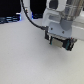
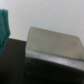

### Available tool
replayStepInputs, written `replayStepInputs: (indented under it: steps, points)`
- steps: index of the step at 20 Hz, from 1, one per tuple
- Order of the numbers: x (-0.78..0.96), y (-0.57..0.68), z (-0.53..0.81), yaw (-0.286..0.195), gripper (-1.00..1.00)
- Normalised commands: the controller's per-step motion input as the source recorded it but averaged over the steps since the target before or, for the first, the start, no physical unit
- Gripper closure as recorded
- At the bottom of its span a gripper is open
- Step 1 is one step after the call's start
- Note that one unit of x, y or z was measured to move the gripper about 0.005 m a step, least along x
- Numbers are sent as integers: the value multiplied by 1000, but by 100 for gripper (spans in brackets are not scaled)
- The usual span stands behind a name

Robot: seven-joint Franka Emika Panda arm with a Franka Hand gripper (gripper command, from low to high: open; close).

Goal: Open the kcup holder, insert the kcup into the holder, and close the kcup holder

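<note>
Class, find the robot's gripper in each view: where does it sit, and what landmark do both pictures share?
Exterior view: the gripper hangs upper right, above the white table.
Wrist view: the gripper's teal finger shows at the left edge; a grey box fills the middle.
Shared landmark: probably the white table, pale behind the box.

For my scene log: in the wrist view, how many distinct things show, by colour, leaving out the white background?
Teal object: 1
Grey boxy object: 1
Black surface: 1
Total: 3
</note>
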Motion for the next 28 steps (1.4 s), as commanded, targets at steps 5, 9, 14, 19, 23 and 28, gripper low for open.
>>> replayStepInputs:
  steps: [5,9,14,19,23,28]
  points:
    - [-426,350,-20,138,-100]
    - [-447,422,10,112,-100]
    - [-480,533,12,79,-100]
    - [-539,613,20,51,-100]
    - [-536,653,46,42,-100]
    - [-745,633,27,24,-100]
